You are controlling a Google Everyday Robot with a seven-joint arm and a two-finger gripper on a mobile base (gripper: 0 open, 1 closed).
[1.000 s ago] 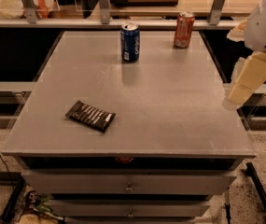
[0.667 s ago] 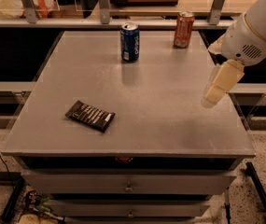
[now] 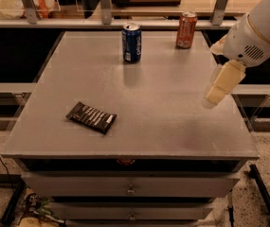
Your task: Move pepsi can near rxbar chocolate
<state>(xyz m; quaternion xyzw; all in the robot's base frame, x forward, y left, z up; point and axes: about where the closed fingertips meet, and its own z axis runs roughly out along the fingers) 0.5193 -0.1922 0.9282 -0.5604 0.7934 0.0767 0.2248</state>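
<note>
The pepsi can point(image 3: 131, 42), dark blue with white lettering and a silver top, stands upright near the far edge of the grey table point(image 3: 144, 103). The rxbar chocolate point(image 3: 91, 117), a flat dark wrapped bar with white text lines, lies near the front left of the table. My gripper point(image 3: 211, 97) hangs from the white arm at the right, above the table's right side, well to the right of the can and far from the bar. It holds nothing.
An orange-red soda can point(image 3: 186, 30) stands at the far edge, right of the pepsi can. Metal rails point(image 3: 105, 4) and a shelf run behind the table. Drawers point(image 3: 130, 188) sit below the front edge.
My arm has swung in from the right edge toward the table's middle and a little forward. The cans and the bar have not moved.
</note>
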